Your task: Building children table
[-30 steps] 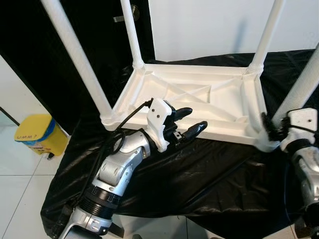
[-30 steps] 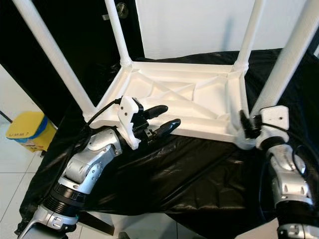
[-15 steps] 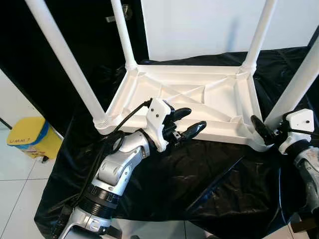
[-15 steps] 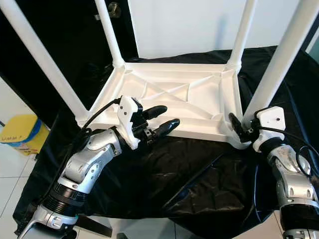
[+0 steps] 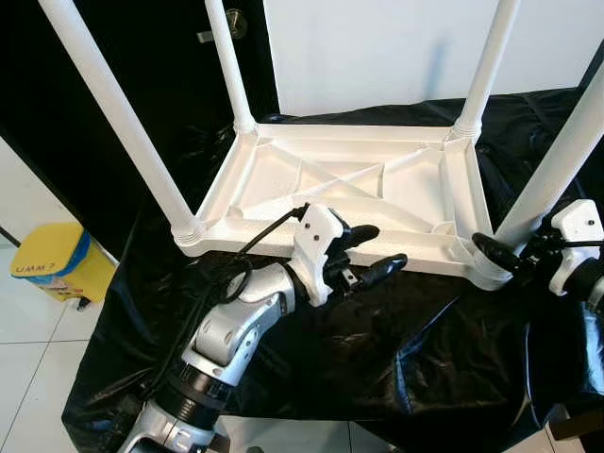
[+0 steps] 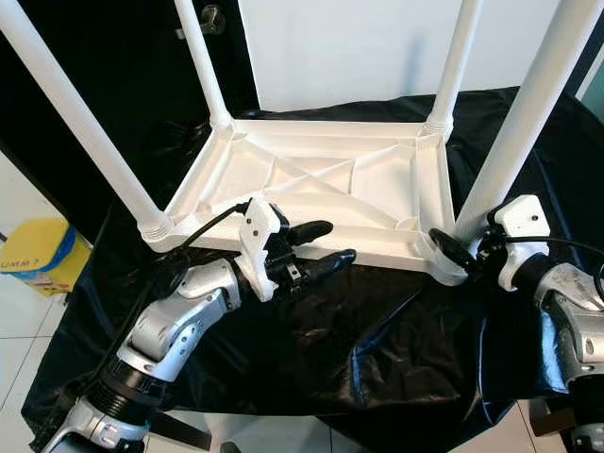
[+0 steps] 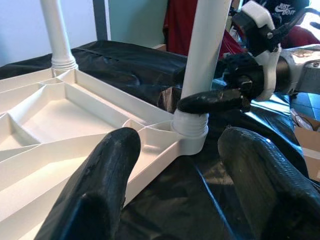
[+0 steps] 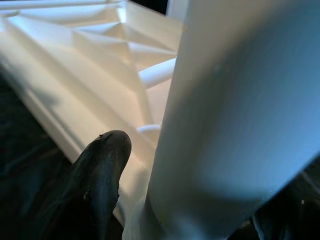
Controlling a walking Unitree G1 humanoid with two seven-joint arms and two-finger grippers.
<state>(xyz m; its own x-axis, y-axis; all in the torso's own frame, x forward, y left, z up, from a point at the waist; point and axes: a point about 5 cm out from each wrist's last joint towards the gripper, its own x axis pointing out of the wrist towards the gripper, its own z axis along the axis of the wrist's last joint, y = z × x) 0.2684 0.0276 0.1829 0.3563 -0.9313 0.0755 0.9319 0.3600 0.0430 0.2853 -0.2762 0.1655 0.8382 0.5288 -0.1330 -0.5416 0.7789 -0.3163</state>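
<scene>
Jaws of the left gripper (image 5: 368, 250) are spread by the upturned children table (image 5: 283, 184); the right gripper (image 7: 212, 100), seen from the left wrist, is clamped around a leg (image 7: 202, 55).

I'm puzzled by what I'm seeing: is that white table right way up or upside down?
Upside down: the table shows its ribbed underside, legs pointing upward from the black sheet.

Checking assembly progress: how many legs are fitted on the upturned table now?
4: near-left leg, far-left leg, far-right leg, and near-right leg with the right gripper at its base.
</scene>
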